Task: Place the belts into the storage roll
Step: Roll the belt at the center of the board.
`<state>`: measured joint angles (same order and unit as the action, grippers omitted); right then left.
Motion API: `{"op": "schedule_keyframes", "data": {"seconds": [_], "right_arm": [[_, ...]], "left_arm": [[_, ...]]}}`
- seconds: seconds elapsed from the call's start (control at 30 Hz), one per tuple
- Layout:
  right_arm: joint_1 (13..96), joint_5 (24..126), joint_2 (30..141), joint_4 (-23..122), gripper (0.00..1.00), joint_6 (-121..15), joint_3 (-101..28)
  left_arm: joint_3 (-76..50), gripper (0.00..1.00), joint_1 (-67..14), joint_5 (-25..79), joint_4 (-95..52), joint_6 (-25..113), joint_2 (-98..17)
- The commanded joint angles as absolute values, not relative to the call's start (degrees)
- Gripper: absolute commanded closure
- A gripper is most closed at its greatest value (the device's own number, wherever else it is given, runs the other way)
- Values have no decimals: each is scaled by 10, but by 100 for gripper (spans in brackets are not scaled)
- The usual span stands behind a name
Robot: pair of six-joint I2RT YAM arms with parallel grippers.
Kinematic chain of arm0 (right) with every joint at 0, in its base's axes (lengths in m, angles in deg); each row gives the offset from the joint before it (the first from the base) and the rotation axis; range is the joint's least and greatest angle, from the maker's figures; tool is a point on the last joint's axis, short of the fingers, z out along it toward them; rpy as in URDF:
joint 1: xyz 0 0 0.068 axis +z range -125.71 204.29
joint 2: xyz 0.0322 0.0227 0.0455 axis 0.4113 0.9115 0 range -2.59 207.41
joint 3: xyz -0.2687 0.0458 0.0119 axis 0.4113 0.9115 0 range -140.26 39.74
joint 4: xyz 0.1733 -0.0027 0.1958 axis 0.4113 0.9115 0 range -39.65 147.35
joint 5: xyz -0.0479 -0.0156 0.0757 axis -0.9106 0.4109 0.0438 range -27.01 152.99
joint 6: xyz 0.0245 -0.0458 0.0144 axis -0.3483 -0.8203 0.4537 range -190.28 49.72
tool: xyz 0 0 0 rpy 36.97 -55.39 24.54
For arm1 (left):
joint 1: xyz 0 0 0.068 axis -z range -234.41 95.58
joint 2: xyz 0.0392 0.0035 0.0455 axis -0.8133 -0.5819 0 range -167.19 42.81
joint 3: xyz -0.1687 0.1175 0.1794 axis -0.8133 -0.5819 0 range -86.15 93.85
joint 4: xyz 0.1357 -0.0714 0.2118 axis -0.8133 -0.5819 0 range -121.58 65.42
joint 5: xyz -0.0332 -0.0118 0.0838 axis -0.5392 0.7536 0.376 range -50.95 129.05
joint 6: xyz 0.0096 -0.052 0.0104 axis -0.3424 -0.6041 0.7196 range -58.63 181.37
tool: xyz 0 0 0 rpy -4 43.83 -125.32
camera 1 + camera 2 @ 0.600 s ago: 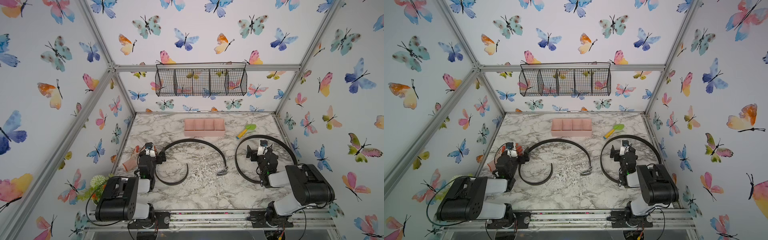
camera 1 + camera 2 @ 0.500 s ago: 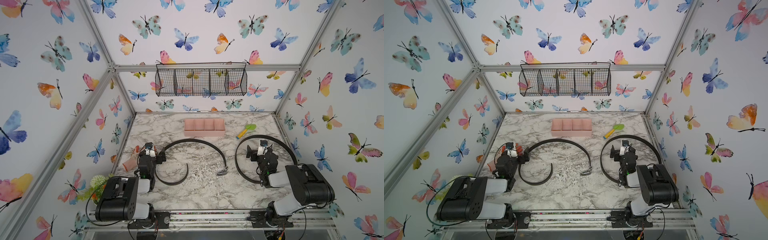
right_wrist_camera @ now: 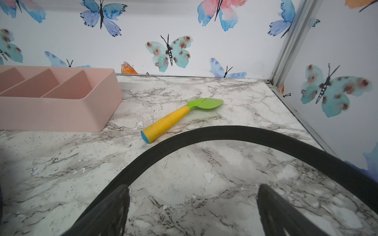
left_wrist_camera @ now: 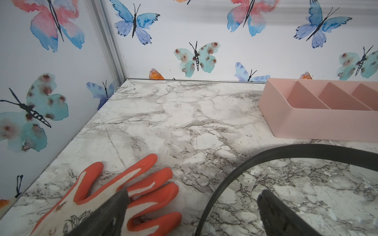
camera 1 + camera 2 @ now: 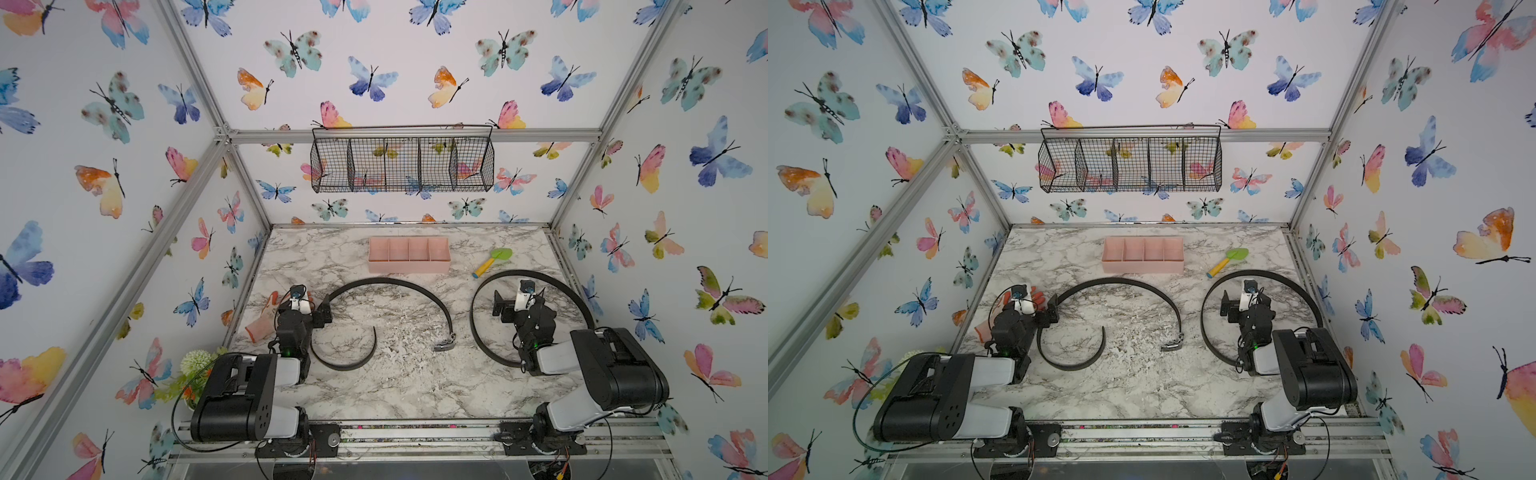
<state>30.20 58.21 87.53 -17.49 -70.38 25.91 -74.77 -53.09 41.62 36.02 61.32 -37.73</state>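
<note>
Marble tabletop (image 5: 399, 386) is carrying the storage roll (image 5: 409, 266) well ahead of both grippers, its four compartments showing bare pink floors. The left gripper (image 4: 193, 196) is gaping wide astride the first belt (image 5: 395, 284). The right gripper (image 3: 192, 189) is gaping inside the second belt (image 5: 536, 275)'s arc. Both belts are lying outside the roll.

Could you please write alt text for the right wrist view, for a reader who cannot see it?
A black belt curves across the marble table in front of the open right tool. Beyond it lie a yellow-handled green toy shovel and one end of the pink storage tray, its visible compartments empty.
</note>
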Motion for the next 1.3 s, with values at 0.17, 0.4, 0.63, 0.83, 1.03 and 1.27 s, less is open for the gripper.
{"op": "schedule_keyframes", "data": {"seconds": [0.17, 0.4, 0.63, 0.83, 1.03, 1.27], "right_arm": [[300, 572, 882, -184, 1, -708, 248], [300, 570, 880, -188, 1, -709, 251], [302, 551, 798, -100, 1, -706, 237], [303, 554, 742, 178, 1, -609, 118], [310, 641, 719, 316, 1, -550, 71], [346, 772, 697, 399, 1, -482, 54]], "left_arm": [[-740, 2, -540, 396, 368, 610, -381], [-741, 2, -536, 426, 374, 607, -376], [-653, 2, -527, 550, 115, 538, -233], [-573, 2, -505, 517, -47, 465, -169], [-525, 2, -455, 463, -213, 367, -148], [-526, 2, -301, 469, -332, 298, -129]]}}
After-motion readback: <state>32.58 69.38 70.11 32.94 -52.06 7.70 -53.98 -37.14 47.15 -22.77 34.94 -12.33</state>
